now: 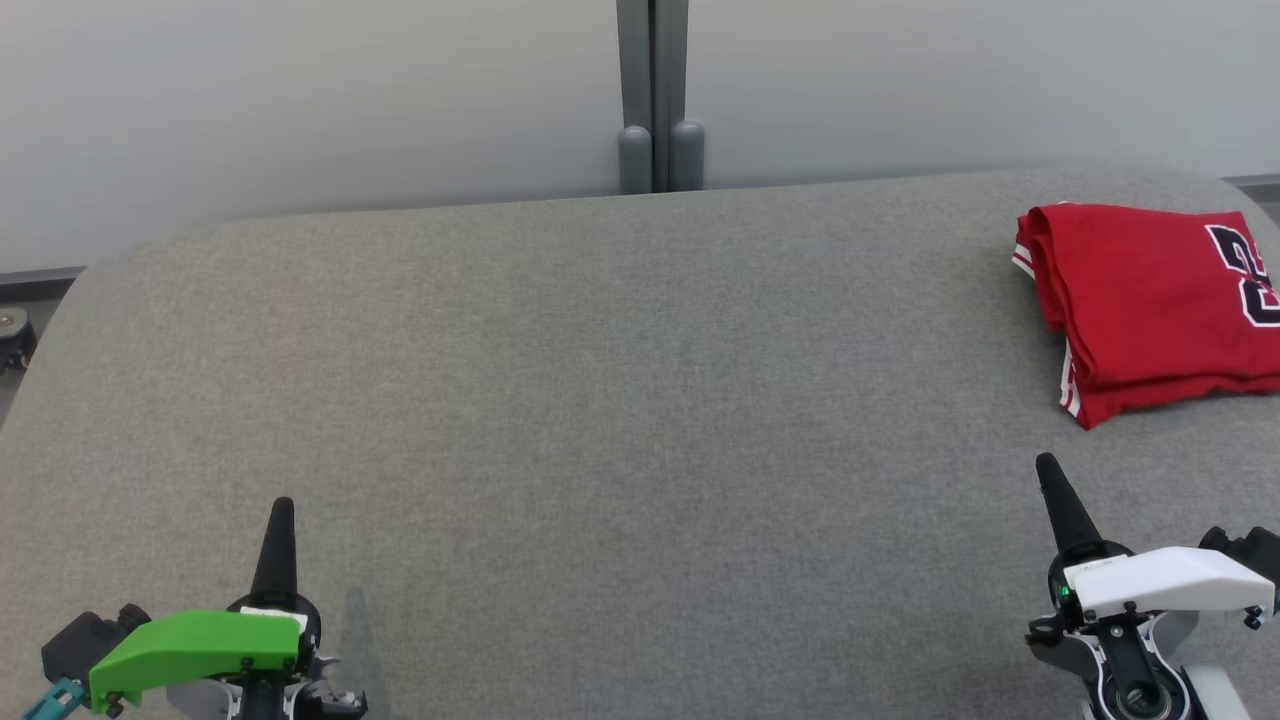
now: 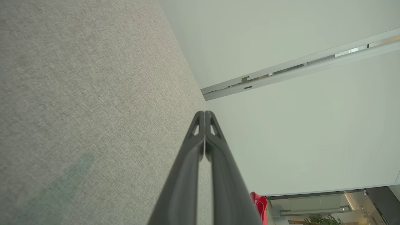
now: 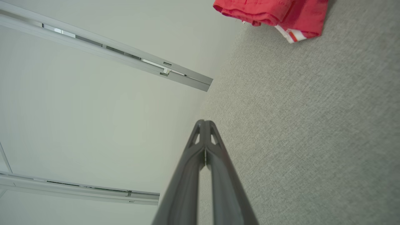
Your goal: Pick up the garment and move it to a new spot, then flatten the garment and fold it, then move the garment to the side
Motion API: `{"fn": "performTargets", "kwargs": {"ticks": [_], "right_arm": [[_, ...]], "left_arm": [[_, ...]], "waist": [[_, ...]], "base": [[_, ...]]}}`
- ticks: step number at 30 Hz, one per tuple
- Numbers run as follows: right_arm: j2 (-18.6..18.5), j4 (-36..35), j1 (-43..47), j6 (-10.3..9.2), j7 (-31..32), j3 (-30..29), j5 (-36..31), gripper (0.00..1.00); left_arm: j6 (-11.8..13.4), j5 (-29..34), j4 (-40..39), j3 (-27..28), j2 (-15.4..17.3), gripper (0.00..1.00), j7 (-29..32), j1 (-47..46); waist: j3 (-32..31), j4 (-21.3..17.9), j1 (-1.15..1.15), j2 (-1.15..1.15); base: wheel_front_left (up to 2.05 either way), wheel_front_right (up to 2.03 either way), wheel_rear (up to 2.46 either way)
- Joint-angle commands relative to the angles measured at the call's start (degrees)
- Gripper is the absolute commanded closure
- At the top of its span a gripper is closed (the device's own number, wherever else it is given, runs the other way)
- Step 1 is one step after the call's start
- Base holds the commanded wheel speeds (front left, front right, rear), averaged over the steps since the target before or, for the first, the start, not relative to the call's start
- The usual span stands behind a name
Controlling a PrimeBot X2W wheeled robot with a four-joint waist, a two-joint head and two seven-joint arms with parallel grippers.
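The garment (image 1: 1160,300) is a red jersey with white trim and a dark number, lying folded at the far right of the grey table (image 1: 600,400). It also appears at the top of the right wrist view as red folded cloth (image 3: 268,12), and a small red edge (image 2: 259,204) peeks past my left fingers. My left gripper (image 1: 282,505) rests at the lower left, shut and empty, its fingers (image 2: 204,114) pressed together. My right gripper (image 1: 1047,462) sits at the lower right, just in front of the garment and apart from it, shut with nothing in it (image 3: 204,122).
Behind the table stands a pale wall with a grey vertical post (image 1: 655,100). The table's far edge curves down at the left corner (image 1: 90,280). A wide stretch of bare grey cloth lies between the two grippers.
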Motion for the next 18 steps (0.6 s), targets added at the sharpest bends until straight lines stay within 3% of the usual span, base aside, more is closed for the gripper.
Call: {"fn": "performTargets", "kwargs": {"ticks": [1, 18], "right_arm": [[-0.3, -0.7, -0.7, 0.0, 0.4, -0.3, 1.5, 1.0], [-0.4, -1.2, -0.8, -0.01, 2.7, -0.8, 9.9, 1.0]], "left_arm": [[0.2, -1.5, -0.5, 0.4, 0.3, 1.0, 0.4, -1.5], [0.2, -8.7, -0.9, 1.5, 0.3, 1.0, 2.6, -2.4]], "waist": [[0.0, 0.0, 0.0, 0.0], [-0.2, 0.0, 0.0, 0.0]], "base": [[0.0, 0.0, 0.0], [0.0, 0.0, 0.0]]}}
